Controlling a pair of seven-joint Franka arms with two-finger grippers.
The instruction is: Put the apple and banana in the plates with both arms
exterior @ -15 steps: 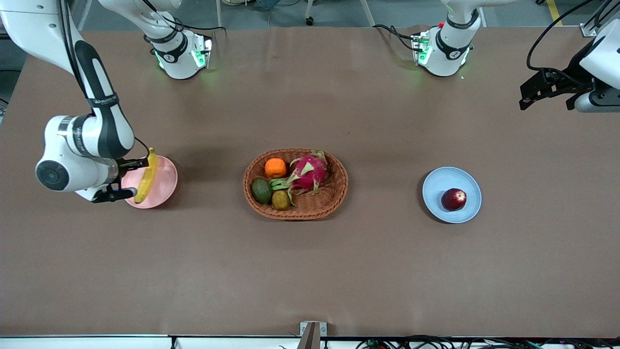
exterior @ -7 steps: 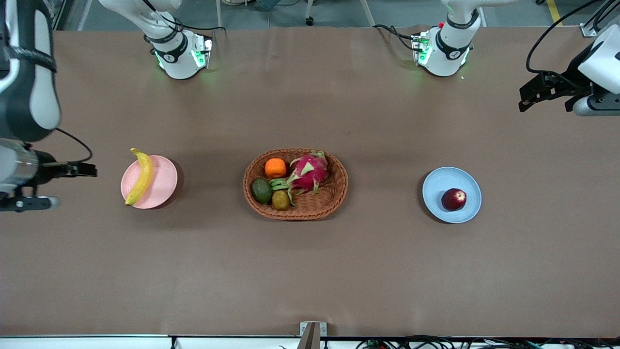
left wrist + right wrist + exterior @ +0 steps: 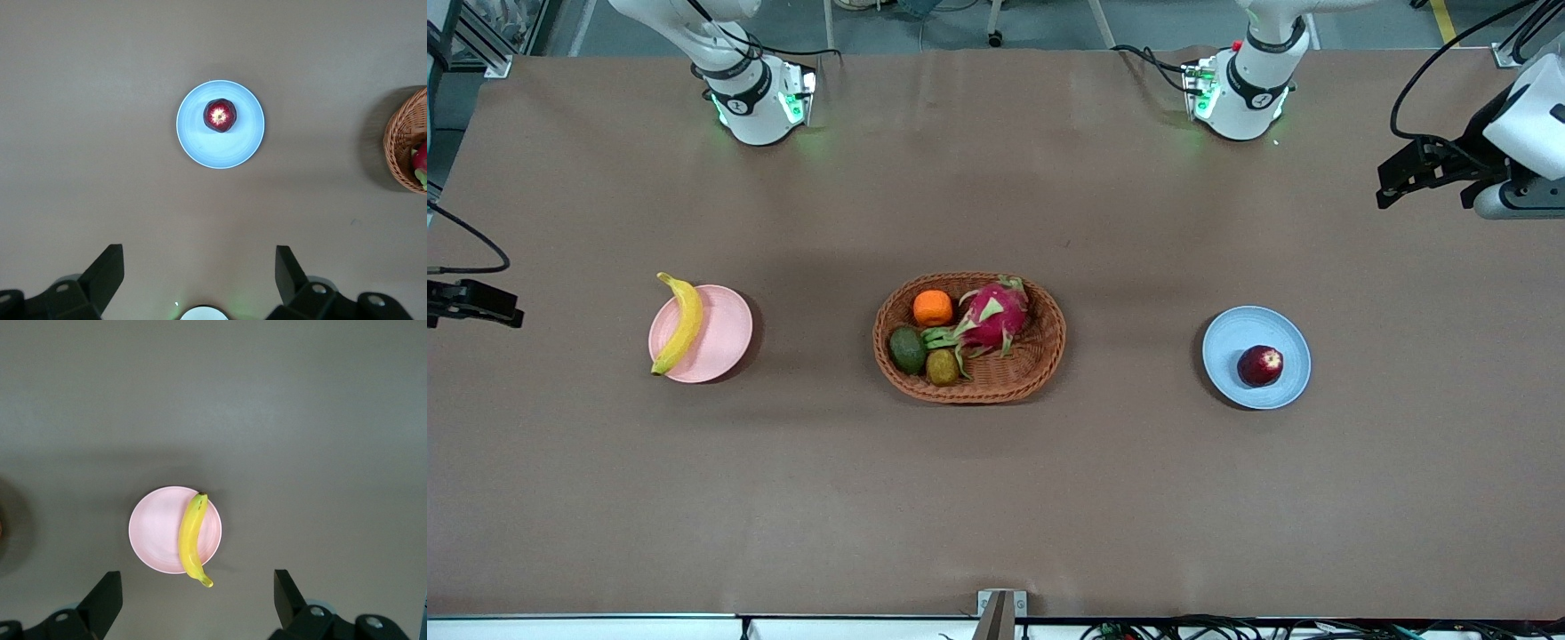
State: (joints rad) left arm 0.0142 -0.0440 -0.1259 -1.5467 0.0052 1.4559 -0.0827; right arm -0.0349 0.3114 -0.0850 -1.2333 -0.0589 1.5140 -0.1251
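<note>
The yellow banana (image 3: 679,324) lies across the pale pink plate (image 3: 719,336) at the right arm's end of the table; both show in the right wrist view, the banana (image 3: 191,538) on the pink plate (image 3: 155,530). The dark red apple (image 3: 1260,365) sits on the light blue plate (image 3: 1240,342), also in the left wrist view as apple (image 3: 219,115) on blue plate (image 3: 220,147). My right gripper (image 3: 198,603) is open and empty, high up, at the table's end (image 3: 471,302). My left gripper (image 3: 199,277) is open and empty, raised over the left arm's end (image 3: 1405,173).
An oval brown wicker basket (image 3: 1040,356) stands mid-table between the plates, holding an orange (image 3: 933,308), a pink dragon fruit (image 3: 993,314), and two dark green fruits (image 3: 908,348). Its rim shows in the left wrist view (image 3: 403,143). The arm bases stand at the table's top edge.
My right gripper let go of the banana, which now lies on the pink plate, and the right arm pulled up and away past the table's end. The left arm barely moved.
</note>
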